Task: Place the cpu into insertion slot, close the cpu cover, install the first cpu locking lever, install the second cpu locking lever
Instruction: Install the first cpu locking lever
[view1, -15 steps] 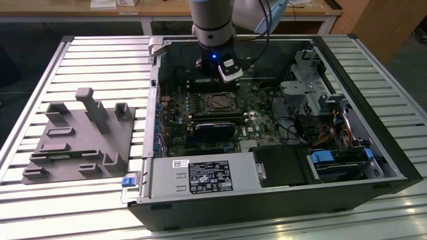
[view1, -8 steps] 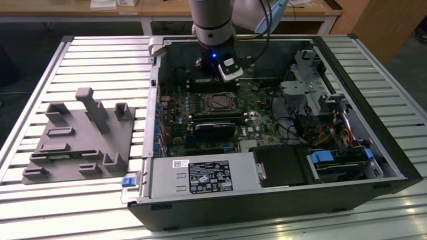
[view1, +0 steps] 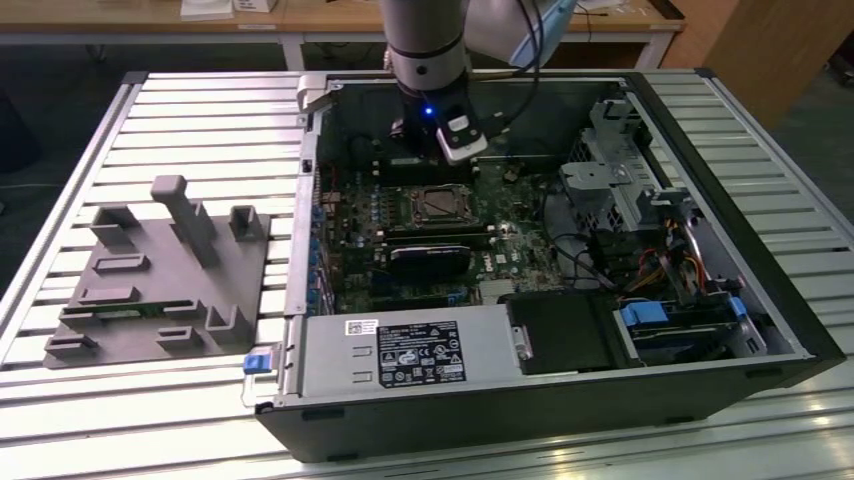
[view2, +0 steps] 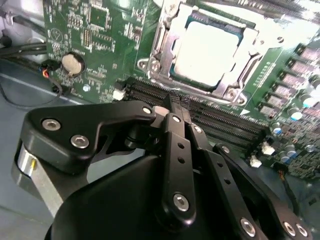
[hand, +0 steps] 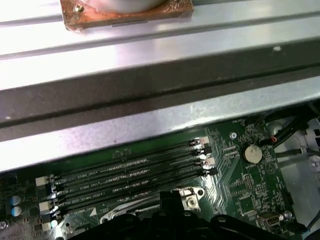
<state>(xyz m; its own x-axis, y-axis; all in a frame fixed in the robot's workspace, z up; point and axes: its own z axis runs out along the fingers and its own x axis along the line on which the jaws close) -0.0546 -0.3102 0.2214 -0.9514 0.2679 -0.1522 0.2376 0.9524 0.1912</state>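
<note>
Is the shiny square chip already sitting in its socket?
Yes. In the second wrist view the cpu lies flat inside the insertion slot.

From my seat, the claw (view2: 175, 102) hides the memory slots' (view2: 220, 117) middle; the socket (view2: 207, 47) is cut off at frame top.

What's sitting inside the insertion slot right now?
In the second wrist view, the flat square metallic-topped cpu lies inside the silver-framed insertion slot, with the thin silver cpu cover framing its edges. The contacts underneath are hidden by the chip.
</note>
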